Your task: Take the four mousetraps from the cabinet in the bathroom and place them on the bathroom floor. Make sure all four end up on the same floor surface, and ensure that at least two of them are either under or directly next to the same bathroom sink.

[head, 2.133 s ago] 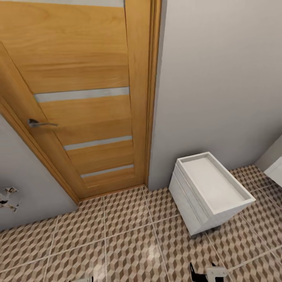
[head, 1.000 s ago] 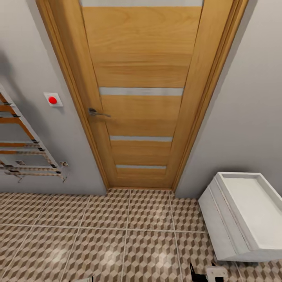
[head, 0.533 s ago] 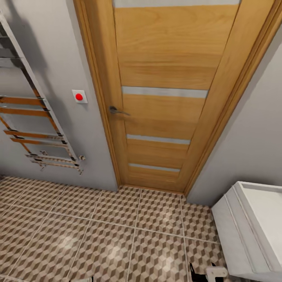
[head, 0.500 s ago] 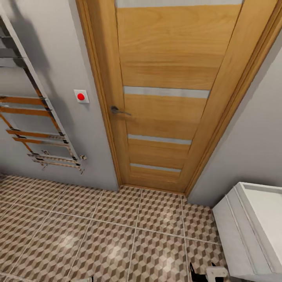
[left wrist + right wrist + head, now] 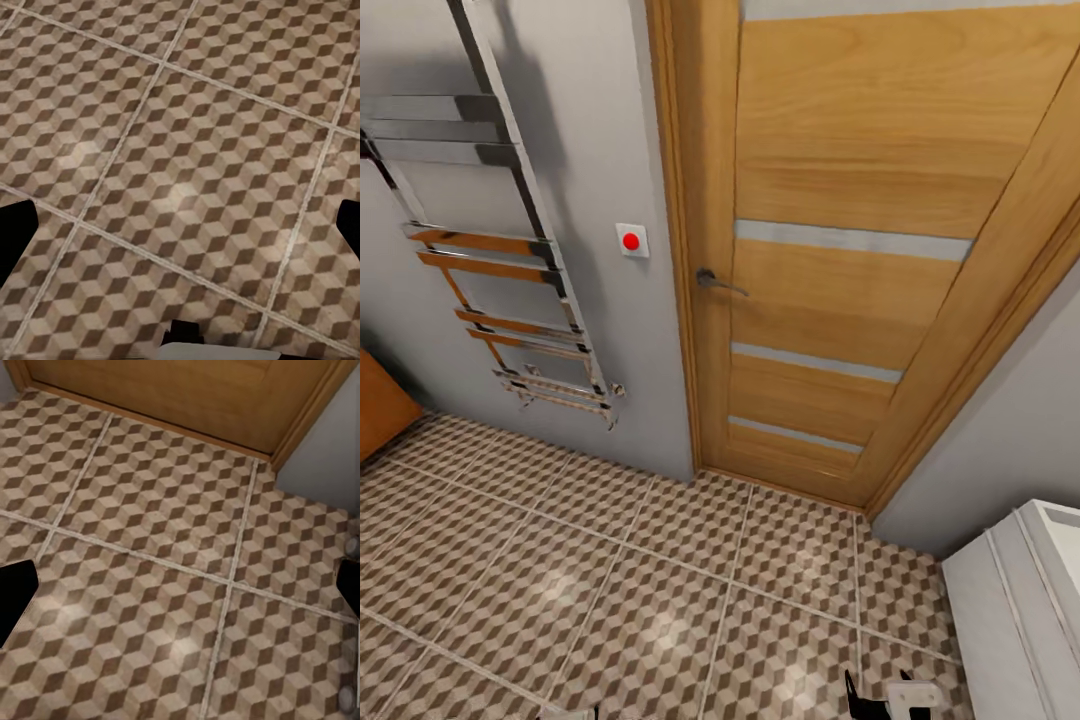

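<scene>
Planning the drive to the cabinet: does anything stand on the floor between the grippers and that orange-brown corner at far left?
Nothing visible does: bare bathroom floor runs to the cabinet corner.

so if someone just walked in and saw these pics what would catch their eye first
Probably the tall orange-brown wooden door with its pale horizontal strips, taking up the upper right of the head view. Next, the bathroom floor with its busy brown, beige and white cube pattern across the lower half. On the grey wall left of the door, a small red button stands out beside a chrome towel rail.
</scene>
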Motion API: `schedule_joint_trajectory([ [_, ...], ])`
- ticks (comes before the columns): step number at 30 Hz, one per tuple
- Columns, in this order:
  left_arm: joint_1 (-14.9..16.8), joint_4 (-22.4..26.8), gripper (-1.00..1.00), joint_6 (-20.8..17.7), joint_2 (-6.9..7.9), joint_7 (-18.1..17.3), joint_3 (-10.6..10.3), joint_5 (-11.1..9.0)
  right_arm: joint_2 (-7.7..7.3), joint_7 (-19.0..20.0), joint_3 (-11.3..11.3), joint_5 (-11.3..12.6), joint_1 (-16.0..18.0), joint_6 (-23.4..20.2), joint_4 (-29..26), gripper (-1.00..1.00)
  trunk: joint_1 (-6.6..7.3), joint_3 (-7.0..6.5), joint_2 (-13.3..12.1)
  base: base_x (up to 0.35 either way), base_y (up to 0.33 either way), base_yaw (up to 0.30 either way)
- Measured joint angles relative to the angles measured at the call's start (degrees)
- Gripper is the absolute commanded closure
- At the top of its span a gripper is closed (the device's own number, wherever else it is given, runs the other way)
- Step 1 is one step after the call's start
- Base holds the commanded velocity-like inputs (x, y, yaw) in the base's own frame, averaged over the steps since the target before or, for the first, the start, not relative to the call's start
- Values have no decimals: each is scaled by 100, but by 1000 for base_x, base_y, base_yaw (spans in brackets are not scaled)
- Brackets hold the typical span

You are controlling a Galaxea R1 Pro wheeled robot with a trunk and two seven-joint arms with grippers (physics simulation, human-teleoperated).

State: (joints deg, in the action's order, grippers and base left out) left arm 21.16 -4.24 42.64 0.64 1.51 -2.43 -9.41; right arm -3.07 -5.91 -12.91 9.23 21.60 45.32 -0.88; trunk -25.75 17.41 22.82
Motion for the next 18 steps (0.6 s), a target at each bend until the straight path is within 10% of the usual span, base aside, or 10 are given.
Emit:
schedule_joint_trajectory([
  [18,0,0,-100,0,0,0,1,-2,0,0,2,0,0,0,0,-100,0,0,0,0,0,288],
])
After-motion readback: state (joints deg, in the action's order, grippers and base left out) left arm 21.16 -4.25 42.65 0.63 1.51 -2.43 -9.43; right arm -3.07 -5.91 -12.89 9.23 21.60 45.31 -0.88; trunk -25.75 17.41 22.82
